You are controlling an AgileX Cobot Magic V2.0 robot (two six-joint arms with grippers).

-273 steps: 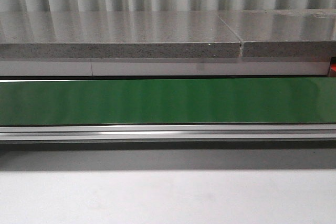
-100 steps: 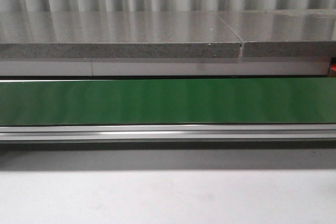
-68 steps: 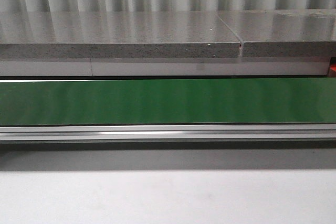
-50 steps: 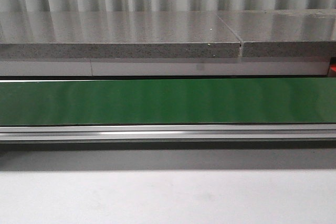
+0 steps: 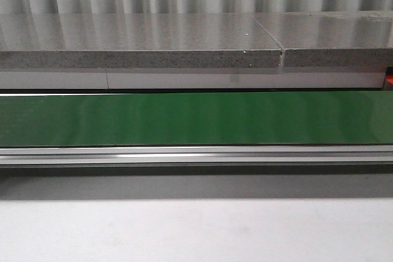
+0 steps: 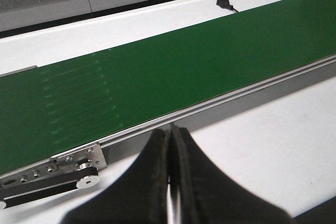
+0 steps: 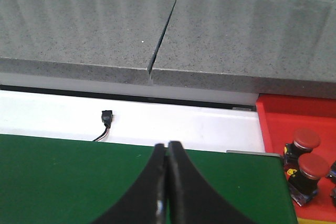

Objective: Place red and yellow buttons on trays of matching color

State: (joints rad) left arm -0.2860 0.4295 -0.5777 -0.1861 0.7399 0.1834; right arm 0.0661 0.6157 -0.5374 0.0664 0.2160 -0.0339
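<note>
The green belt [image 5: 196, 118] runs across the middle of the front view and nothing lies on it. No button is on it to pick, so I judge that both arms wait beside it.

In the left wrist view the left gripper [image 6: 170, 135] is at the bottom centre, its two black fingers pressed together with nothing between them. It hangs over the near metal rail [image 6: 220, 103] of the belt, probably to be ready when a button comes.

In the right wrist view the right gripper [image 7: 167, 148] is also closed and empty, above the belt's end. At the lower right of this view stands the red tray [image 7: 273, 114], and several red buttons [image 7: 310, 153] already sit in it, which matches their colour. A small black plug [image 7: 106, 116] lies on the white strip behind the belt.

No yellow button shows in any view, and only the edge of a yellow tray shows, just below the red tray in the right wrist view.
</note>
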